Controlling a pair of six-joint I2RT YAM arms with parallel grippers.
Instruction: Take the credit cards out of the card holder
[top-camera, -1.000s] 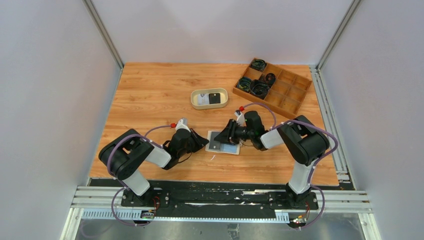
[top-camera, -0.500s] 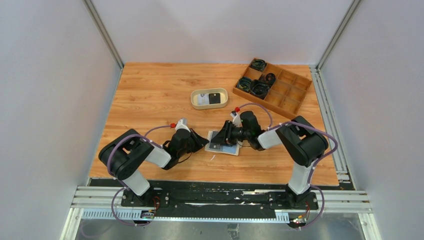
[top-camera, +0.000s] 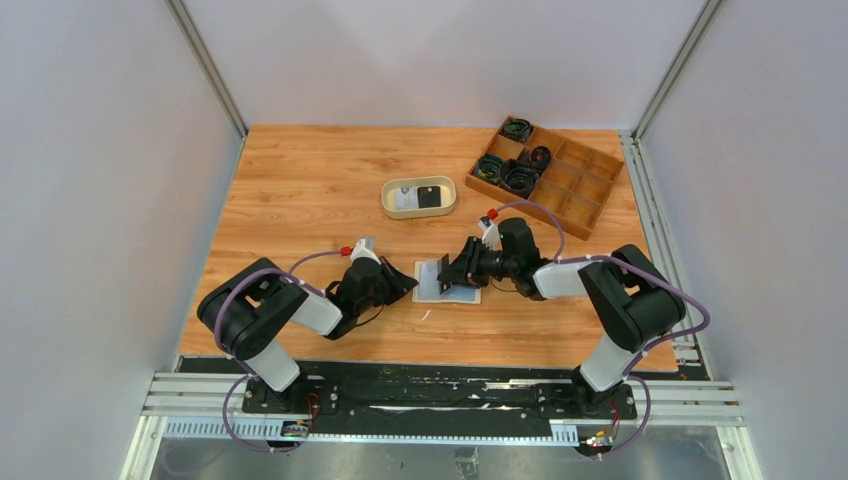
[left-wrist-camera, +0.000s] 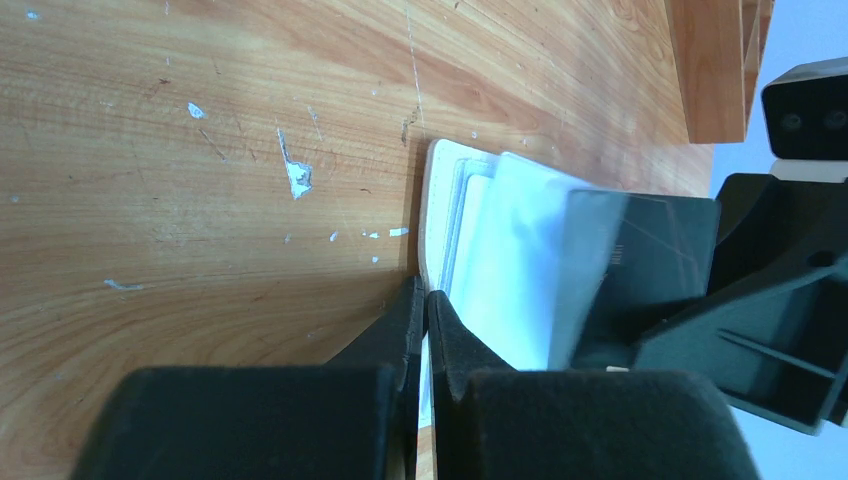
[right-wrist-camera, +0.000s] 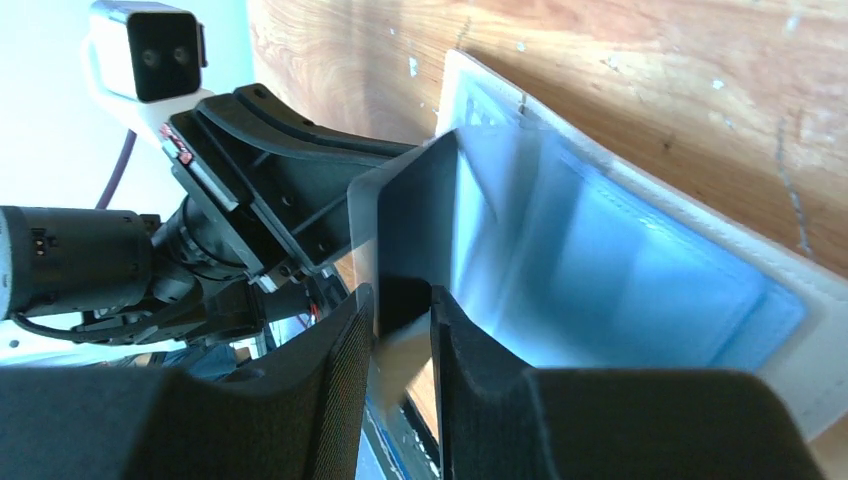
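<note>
The card holder (top-camera: 458, 294) lies open, pale blue inside up, on the near middle of the table (top-camera: 300, 190). A black card (right-wrist-camera: 412, 225) tilts up over it, pinched at one edge by the right gripper (right-wrist-camera: 401, 318). The left gripper (left-wrist-camera: 424, 305), jaws closed, has its tips at the holder's left edge.

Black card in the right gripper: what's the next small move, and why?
Probably pull the right gripper back and up, lifting the black card clear of the card holder. The card is pinched in its jaws, tilted up over the open pale-blue inside, and the shut left gripper seems to pin the holder's edge.
</note>
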